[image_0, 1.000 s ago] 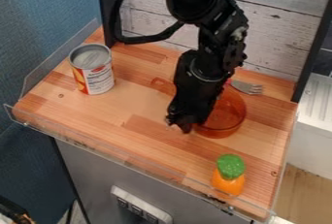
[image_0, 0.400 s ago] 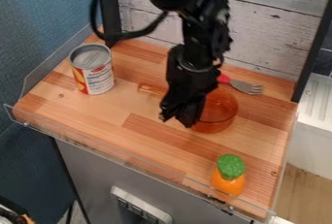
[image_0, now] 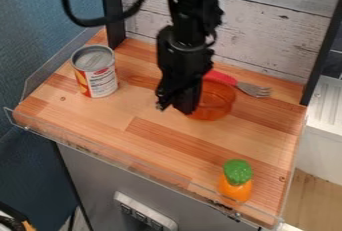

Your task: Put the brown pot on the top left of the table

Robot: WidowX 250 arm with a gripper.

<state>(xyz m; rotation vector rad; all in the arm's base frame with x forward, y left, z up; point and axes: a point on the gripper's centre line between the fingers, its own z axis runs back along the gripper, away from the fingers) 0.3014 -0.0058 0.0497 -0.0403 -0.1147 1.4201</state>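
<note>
The gripper (image_0: 175,105) hangs over the middle of the table, shut on the brown pot at the near-left side of its bowl. The see-through orange-brown pot (image_0: 217,101) has its bowl to the right of the gripper, and its handle (image_0: 142,81) points left toward the can. The gripper hides the bowl's left part and the inner end of the handle. I cannot tell whether the pot's base touches the wooden table (image_0: 100,117).
A tin can (image_0: 96,72) stands at the table's left. Behind the pot lies a fork (image_0: 252,89) with a red handle. An orange-and-green toy (image_0: 236,179) is near the front right corner. A clear guard (image_0: 127,160) lines the front edge.
The gripper and the brown pot have moved together toward the back left, bringing the pot's handle closer to the can. More of the fork's red handle shows. Can and toy have stayed put.
</note>
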